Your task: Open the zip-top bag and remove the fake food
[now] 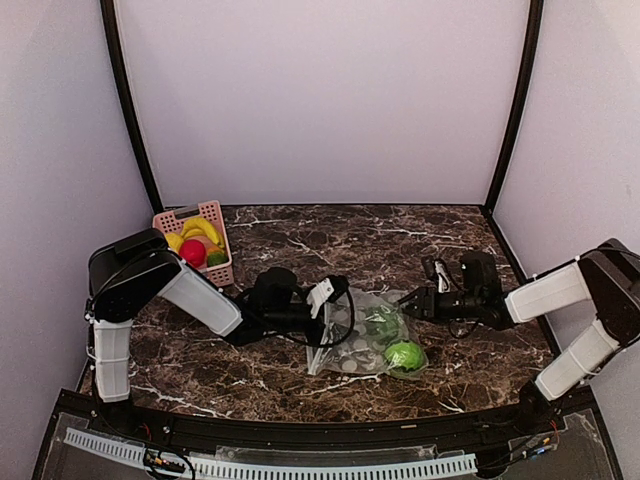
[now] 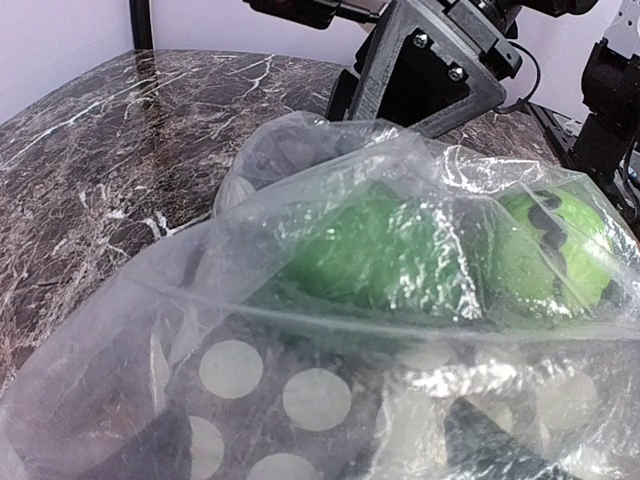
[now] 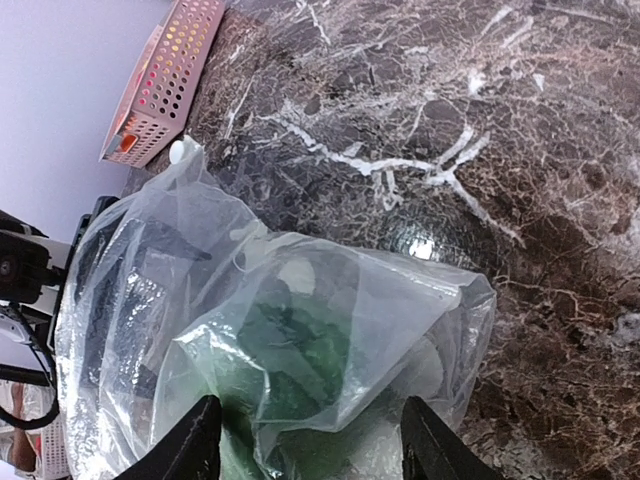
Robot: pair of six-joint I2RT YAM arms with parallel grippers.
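The right gripper [image 3: 310, 410], part open and holding nothing, straddles the zip-top bag [image 3: 290, 270], which likely handles limp, light and slippery; pinch a film fold between the fingers.

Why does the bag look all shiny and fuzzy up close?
Left wrist view: the bag fills the lower part of the picture, its nearest part soft, white glints on wrinkles over the green ball. Right wrist view: a bright glare spot on the table. Top view: everything sharp, little shine.
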